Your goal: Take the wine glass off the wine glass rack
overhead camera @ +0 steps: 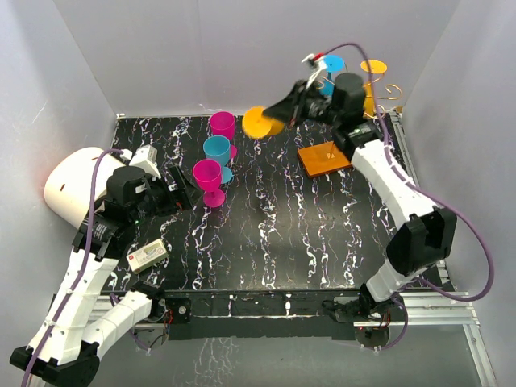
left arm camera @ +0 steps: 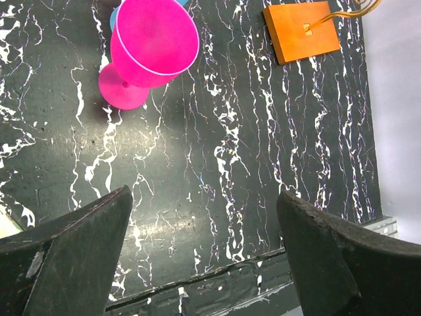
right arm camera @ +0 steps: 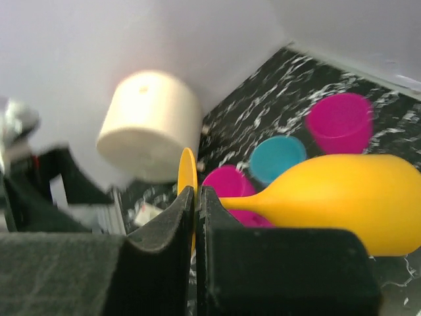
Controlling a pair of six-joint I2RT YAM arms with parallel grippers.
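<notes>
The table [overhead camera: 274, 234] is black with thin white veins (a marble pattern). The wine glass [right arm camera: 342, 197] is yellow; the wine glass rack [overhead camera: 324, 158] has an orange base and gold wire.

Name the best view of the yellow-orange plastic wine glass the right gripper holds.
Right wrist: the yellow-orange plastic wine glass is large at the right of the frame, its stem pinched in the right gripper. Top external shows only a small orange shape; left wrist misses it.

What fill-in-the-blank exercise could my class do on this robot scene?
The right gripper holds the yellow wine glass by its ____.
The left gripper is ____.
____ glasses stand upright on the table.
The wine glass rack has an ____ base.
Missing words: stem, open, three, orange.
</notes>
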